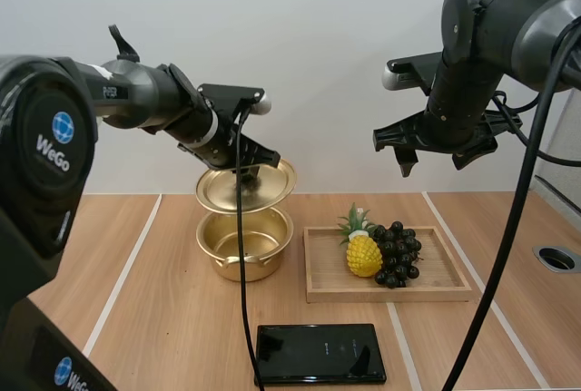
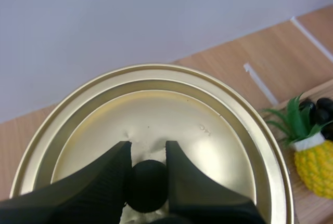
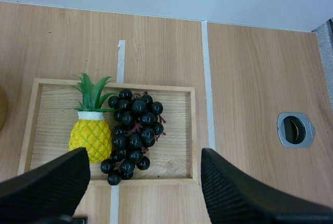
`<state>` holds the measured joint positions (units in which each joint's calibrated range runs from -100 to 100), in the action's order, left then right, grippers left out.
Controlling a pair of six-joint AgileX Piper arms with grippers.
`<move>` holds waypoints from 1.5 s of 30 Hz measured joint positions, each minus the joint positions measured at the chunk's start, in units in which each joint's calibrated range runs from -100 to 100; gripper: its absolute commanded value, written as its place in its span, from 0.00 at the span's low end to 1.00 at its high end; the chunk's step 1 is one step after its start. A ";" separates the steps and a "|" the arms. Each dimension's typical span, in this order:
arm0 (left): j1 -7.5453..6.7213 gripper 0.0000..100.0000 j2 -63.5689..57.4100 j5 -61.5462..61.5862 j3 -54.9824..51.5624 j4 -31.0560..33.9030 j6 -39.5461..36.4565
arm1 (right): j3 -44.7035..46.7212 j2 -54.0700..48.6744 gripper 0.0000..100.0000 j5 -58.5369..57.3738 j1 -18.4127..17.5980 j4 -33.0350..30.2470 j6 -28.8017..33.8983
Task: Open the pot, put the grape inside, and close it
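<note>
We hold the lid point(image 2: 208, 130) above the open pot point(image 1: 245, 244) with our left tool point(image 2: 147, 151) pinching its black knob point(image 2: 148, 185), while our right tool point(image 3: 144, 151) hovers spread over the grape bunch point(image 3: 132, 130) in the wooden tray point(image 3: 52, 86), seemingly ready to descend.

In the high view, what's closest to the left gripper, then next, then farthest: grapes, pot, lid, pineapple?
1. The lid: held in the left gripper itself.
2. The pot: right below the lid.
3. The pineapple: on the tray, at the end nearer the pot.
4. The grapes: on the tray, beyond the pineapple.
</note>
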<state>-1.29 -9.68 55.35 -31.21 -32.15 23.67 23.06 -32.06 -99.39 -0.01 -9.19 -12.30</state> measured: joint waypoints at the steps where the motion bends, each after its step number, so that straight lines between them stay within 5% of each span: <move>1: 0.00 0.01 -1.38 0.23 0.86 0.13 -0.46 | 0.00 0.00 1.00 0.00 0.00 0.00 0.00; 13: 0.07 0.00 -18.99 2.89 9.77 8.32 -4.76 | 0.00 0.00 1.00 0.00 0.00 0.00 0.00; 22: 1.57 0.00 -29.15 3.12 21.23 9.15 -9.38 | 0.00 0.13 1.00 0.55 0.00 0.00 0.00; 45: 2.34 0.00 -36.44 3.64 59.72 14.57 -17.05 | 9.51 14.95 1.00 9.38 0.00 0.00 0.00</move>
<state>1.06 -46.12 58.99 28.51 -17.58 6.63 32.57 -17.11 -90.00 -0.01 -9.19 -12.30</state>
